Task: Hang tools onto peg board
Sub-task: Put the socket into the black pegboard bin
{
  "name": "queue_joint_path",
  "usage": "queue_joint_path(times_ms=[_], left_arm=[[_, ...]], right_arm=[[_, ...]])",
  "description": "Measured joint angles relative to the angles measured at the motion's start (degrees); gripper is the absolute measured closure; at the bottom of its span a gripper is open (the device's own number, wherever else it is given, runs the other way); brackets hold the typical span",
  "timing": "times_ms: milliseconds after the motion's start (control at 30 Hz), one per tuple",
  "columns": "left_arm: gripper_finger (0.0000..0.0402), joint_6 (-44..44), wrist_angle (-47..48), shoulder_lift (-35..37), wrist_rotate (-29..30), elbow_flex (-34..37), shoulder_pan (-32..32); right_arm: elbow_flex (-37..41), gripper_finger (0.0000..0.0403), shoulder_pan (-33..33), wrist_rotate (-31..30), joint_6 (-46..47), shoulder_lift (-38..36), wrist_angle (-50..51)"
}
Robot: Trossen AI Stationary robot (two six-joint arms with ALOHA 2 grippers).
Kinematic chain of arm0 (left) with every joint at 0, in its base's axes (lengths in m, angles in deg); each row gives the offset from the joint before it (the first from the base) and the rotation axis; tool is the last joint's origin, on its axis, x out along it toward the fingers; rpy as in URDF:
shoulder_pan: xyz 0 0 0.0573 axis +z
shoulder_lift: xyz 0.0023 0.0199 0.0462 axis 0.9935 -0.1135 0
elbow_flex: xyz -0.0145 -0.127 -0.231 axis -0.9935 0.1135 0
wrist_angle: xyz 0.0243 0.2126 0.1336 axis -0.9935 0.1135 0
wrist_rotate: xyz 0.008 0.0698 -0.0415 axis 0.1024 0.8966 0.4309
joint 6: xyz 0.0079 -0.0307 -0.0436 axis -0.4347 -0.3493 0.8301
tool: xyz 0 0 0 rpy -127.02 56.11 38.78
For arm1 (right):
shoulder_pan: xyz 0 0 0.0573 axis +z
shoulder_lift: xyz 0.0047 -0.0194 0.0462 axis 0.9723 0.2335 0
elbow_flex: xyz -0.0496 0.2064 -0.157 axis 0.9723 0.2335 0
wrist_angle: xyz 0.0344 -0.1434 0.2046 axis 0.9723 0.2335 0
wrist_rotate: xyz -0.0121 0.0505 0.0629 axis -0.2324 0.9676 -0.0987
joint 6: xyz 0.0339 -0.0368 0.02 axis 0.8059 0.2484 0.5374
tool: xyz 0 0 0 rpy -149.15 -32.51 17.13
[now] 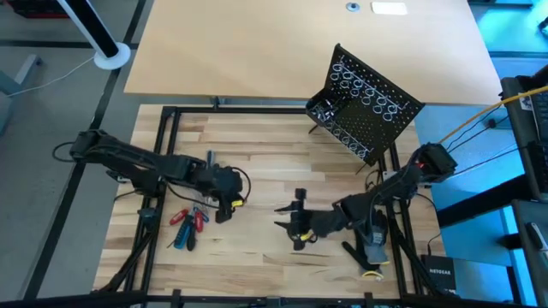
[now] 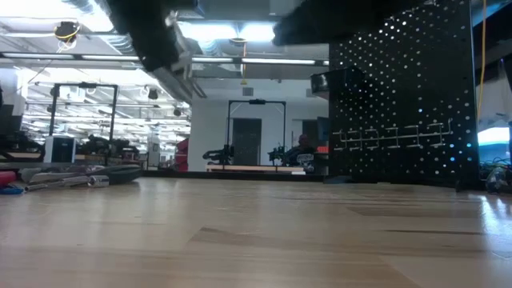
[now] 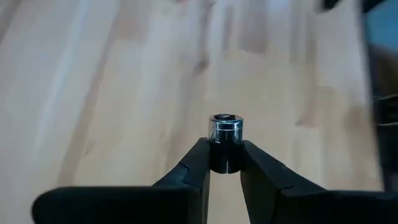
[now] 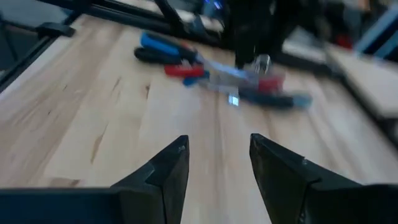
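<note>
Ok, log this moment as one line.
left gripper: shut on socket bit above table | right gripper: open, empty, mid-table | tools: lying loose | peg board: far right

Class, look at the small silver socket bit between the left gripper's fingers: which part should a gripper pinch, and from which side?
Pinch the silver socket bit across its round sides, as the left gripper does. Its short cylinder stands on end, open top showing, so the curved wall suits both fingers.
</note>
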Motion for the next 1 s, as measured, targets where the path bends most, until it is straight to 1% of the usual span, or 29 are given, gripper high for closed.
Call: queue_joint_path(times_ms=[133,200,233,467,633,733,833,1000], left_arm=[[0.0349,-1.2,-4.0,-0.2,-1.3,0.0,-1.1],[0.0348,-1.9,-6.3,-0.2,-1.3,0.0,-1.4],[0.0348,-2.5,-7.0,-0.2,-1.3,0.0,-1.7],[0.0348,-4.5,-15.2,-3.9,-1.4,-0.1,-4.3],[0.0349,-4.5,-17.6,-6.3,-1.4,-0.1,-5.1],[0.0347,-4.5,-19.5,-7.0,-1.6,-0.1,-5.2],[0.0346,-5.0,-21.9,-7.9,-3.5,0.0,-5.2],[0.0347,-6.0,-23.6,-8.5,-3.7,-0.1,-5.2]], right_arm=[[-0.1,0.0231,-2.5,7.1,-12.2,1.3,-8.4],[-0.4,0.0231,-3.6,10.2,-14.7,2.3,-10.6],[-0.6,0.0231,-4.0,10.7,-15.1,2.8,-11.0],[-2.3,0.0231,-4.6,11.3,-15.3,5.3,-11.5],[-2.4,0.0231,-4.6,10.9,-15.3,5.3,-13.0],[-2.4,0.0231,-4.6,12.0,-15.3,5.3,-13.1],[-2.4,0.0231,-4.8,14.2,-15.7,5.3,-13.2],[-2.4,0.0231,-4.6,14.4,-17.3,5.3,-13.2]])
